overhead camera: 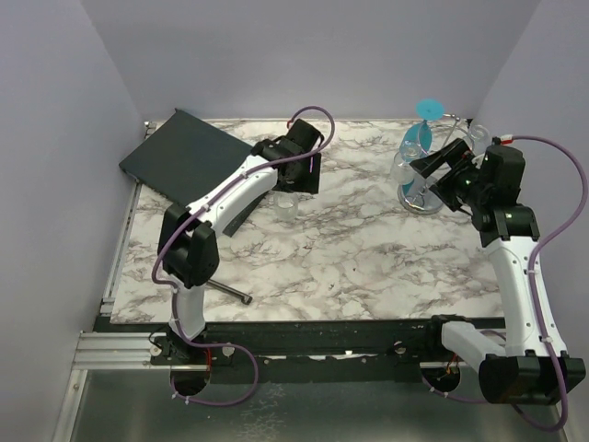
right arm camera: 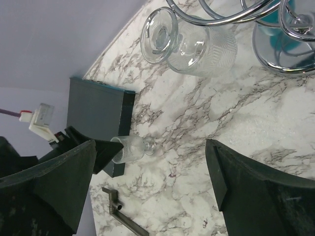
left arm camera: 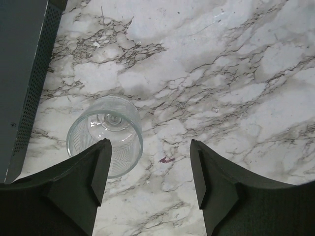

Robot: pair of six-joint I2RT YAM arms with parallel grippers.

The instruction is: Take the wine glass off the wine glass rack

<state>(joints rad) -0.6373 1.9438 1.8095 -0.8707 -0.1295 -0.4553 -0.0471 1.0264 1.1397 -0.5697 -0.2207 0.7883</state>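
Seen from above, your left gripper [overhead camera: 299, 180] hangs over the far left-centre of the marble table [overhead camera: 368, 249]. Its body covers little of the wine glass [overhead camera: 285, 203], which stands there off its stand, just right of the dark box [overhead camera: 179, 152]; most of the clear bowl shows. At far right the wine glass rack [overhead camera: 409, 198] is a tangle of chrome and clear glass topped by a teal glass [overhead camera: 428, 109] and is hard to sort out. Your right gripper [overhead camera: 419, 180] is spread in front of it, close to the right wall. A metal rod [overhead camera: 232, 293] lies near the left arm's base, and the table's middle is open marble. In the left wrist view, the wine glass stands upright, mouth up, its rim partly cut off behind one finger [left arm camera: 88, 182]; you cannot tell whether they touch. The jaws stand well apart with part of the glass, bare marble and a small reddish mark [left arm camera: 166, 160] between them, gripping nothing, and the box's perforated edge runs close alongside. In the right wrist view, the jaws gape at their widest and hold nothing. A hanging glass [right arm camera: 189, 42] sits foot-first in the wire loops, the rack's mirror base is cropped by the frame, and the freed glass shows small across the table.
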